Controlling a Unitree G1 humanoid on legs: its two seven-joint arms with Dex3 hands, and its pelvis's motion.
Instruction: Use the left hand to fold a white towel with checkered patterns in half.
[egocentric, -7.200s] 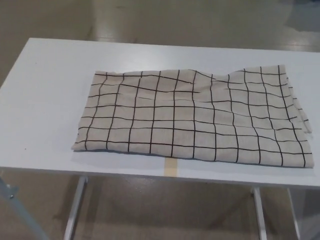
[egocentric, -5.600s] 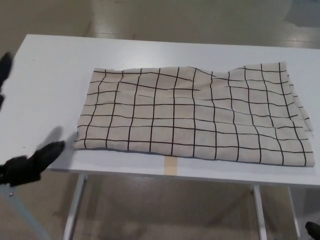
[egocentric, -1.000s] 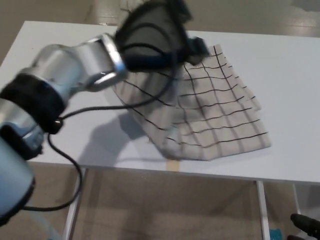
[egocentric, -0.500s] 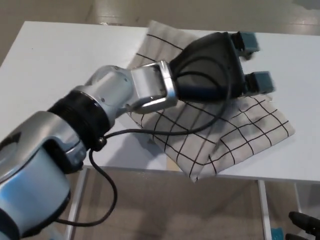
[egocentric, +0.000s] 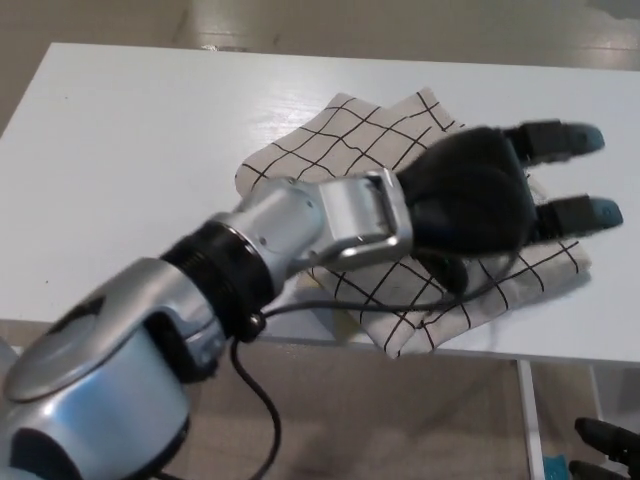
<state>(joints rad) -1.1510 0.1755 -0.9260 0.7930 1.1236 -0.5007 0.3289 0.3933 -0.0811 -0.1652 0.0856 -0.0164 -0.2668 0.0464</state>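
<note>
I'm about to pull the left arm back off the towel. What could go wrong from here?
1. The left hand is spread over the folded towel, and a cable from the arm hangs above it; pulling back could drag the top layer and undo the fold.
2. The towel's near corner sits at the table front edge, so a tug may slide it off.
3. The layers look uneven; a careless release may leave the fold crooked.

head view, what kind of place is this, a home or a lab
Most likely a lab or workshop, not a home: a plain white table on thin metal legs, a bare polished floor behind it, and only a checked towel laid out under the left hand.
</note>
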